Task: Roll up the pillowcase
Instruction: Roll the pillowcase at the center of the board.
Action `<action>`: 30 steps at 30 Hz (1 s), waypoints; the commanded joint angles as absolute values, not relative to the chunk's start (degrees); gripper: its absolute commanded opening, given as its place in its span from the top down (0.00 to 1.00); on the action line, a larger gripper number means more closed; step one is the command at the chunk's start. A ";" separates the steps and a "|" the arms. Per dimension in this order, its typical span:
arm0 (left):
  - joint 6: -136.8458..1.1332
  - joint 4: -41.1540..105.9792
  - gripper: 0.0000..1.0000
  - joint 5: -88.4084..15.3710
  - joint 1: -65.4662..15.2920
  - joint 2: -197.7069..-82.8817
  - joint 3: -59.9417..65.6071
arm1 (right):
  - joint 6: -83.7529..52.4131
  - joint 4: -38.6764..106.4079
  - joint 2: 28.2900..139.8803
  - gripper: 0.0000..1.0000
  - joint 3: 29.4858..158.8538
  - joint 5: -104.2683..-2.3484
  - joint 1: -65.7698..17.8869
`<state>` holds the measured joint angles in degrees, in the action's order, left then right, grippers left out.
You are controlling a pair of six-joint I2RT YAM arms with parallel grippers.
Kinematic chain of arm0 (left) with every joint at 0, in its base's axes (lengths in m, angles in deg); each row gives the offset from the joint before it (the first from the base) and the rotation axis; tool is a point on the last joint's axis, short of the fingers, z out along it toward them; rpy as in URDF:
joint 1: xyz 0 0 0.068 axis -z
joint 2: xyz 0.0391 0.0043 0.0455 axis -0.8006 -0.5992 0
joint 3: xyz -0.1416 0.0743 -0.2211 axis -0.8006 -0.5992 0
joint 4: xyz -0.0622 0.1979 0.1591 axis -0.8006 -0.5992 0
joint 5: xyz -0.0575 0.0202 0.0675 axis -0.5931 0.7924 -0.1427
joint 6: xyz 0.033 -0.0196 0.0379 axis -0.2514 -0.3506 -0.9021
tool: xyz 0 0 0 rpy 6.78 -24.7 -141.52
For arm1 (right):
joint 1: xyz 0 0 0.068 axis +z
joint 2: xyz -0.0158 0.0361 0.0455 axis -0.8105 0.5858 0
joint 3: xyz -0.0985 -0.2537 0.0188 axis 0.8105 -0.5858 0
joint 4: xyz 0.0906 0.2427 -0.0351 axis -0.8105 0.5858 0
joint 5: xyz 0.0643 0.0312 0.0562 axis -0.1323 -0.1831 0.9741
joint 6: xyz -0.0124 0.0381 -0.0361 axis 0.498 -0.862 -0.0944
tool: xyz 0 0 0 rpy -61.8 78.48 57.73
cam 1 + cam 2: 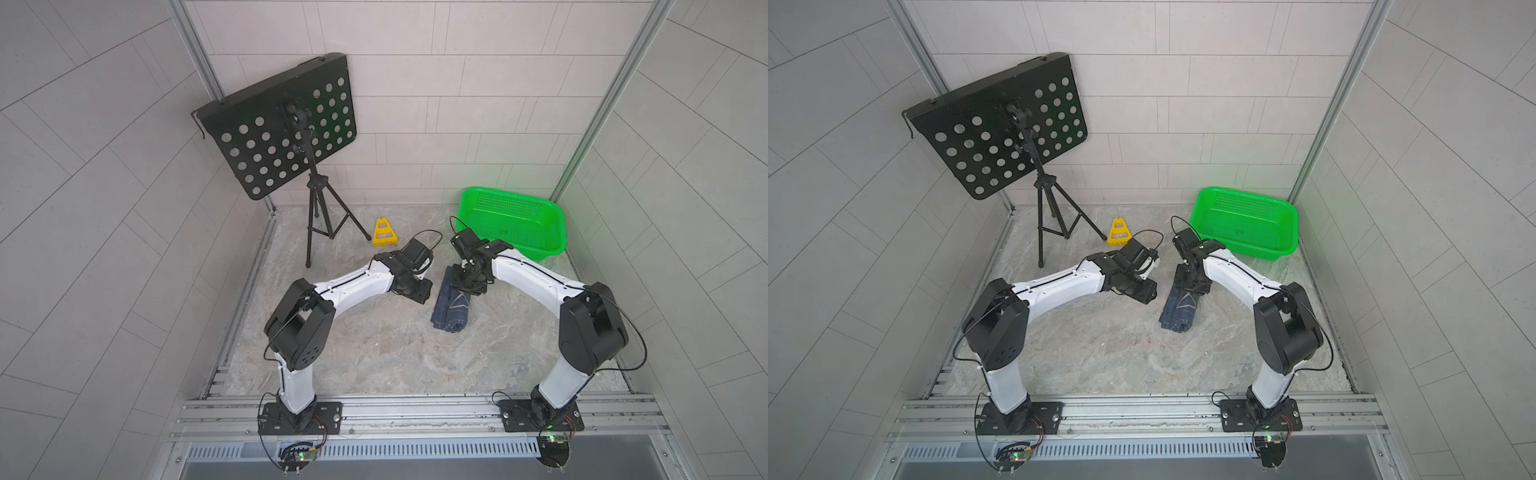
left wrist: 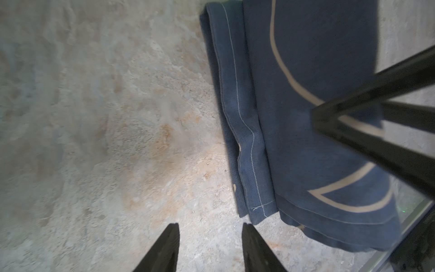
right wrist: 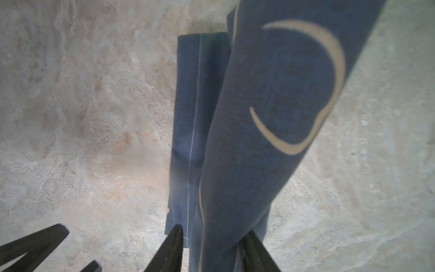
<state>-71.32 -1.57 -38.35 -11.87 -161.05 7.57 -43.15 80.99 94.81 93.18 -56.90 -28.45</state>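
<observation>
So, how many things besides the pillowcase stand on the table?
3: a black music stand at the far left, a yellow plastic piece beside its tripod, a green basket at the far right. Small ones may be hidden.

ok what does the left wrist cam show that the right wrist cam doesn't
Left wrist only: the left gripper open and empty above the marbled grey-brown tabletop, plus layered end edges of the rolled dark navy denim-like pillowcase. Right wrist only: the right gripper astride that roll, jaws apart. Both: roll, stitched hem, tabletop.
</observation>
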 commanded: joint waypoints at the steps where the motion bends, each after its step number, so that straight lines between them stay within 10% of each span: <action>1: -70.23 -2.64 0.49 -39.19 -12.97 -157.86 5.84 | -44.08 80.11 97.90 0.56 96.26 -55.12 -26.96; 30: -68.64 1.91 0.54 -47.27 -9.47 -162.86 6.82 | -42.98 59.89 99.95 0.65 92.48 -39.34 -36.16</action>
<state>-67.45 2.06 -47.67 -10.23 -161.72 4.66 -43.34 64.12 97.04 93.29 -41.01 -35.53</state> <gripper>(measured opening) 0.459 0.358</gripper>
